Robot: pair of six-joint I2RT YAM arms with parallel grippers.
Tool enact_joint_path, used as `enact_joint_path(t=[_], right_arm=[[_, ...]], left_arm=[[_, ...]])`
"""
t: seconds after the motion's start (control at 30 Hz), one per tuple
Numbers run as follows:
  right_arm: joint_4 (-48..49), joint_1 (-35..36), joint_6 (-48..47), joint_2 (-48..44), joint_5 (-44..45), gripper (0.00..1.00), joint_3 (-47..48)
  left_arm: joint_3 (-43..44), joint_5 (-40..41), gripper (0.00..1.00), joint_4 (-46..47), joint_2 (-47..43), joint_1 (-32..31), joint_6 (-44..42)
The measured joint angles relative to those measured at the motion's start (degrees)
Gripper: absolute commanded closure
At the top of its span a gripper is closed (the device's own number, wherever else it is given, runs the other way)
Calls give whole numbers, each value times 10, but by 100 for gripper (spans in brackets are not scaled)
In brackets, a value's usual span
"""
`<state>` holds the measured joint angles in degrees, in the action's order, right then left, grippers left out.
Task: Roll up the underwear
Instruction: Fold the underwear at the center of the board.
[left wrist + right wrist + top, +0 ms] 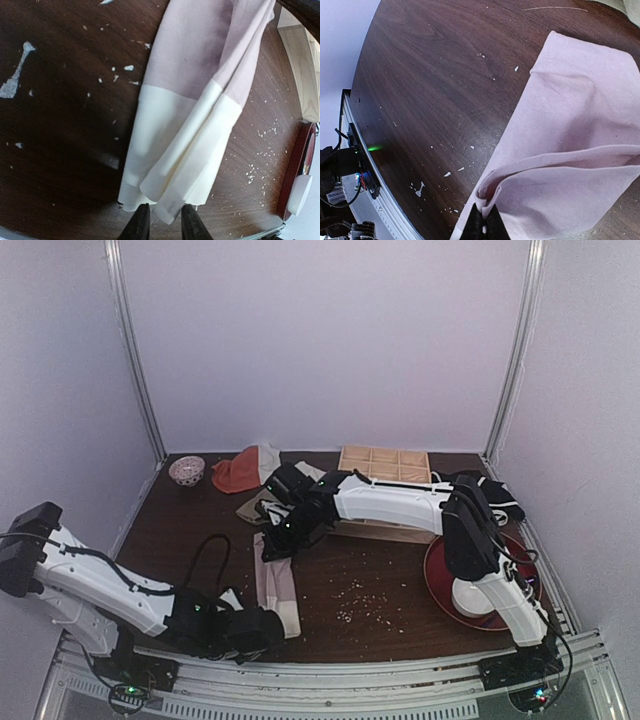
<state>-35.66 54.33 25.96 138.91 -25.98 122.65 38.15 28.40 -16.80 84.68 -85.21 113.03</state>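
Observation:
The underwear (277, 585) lies folded into a long narrow strip on the dark wooden table, its mauve-pink end far and its white waistband (175, 150) near. My left gripper (162, 225) is low at the near end, by the waistband in the top view (268, 626). Its jaws stand a little apart with a corner of the waistband between the fingertips (140, 226). My right gripper (485, 222) is shut on a lifted fold of the mauve fabric (570, 150) at the strip's far end, also seen in the top view (273, 543).
A wooden compartment box (385, 462) stands behind the right arm. A red plate (436, 575) with a white object is at the right. A small patterned bowl (186, 470), an orange-red and white cloth (240, 472) and an olive cloth (252, 506) lie at the back left. Crumbs (355, 600) dot the table.

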Motion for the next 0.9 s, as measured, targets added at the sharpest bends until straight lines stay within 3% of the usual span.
enact_joint_path(t=[0.17, 0.3, 0.67, 0.9], right_arm=[[0, 0, 1, 2, 0, 100, 0], [-2, 1, 3, 5, 0, 99, 6], [-3, 2, 7, 18, 0, 99, 35], [-7, 2, 6, 34, 0, 99, 47]], left_arm=[[2, 3, 53, -35, -16, -10, 12], [20, 14, 44, -93, -36, -19, 17], [41, 77, 40, -239, -155, -33, 52], [31, 99, 38, -274, -166, -34, 61]])
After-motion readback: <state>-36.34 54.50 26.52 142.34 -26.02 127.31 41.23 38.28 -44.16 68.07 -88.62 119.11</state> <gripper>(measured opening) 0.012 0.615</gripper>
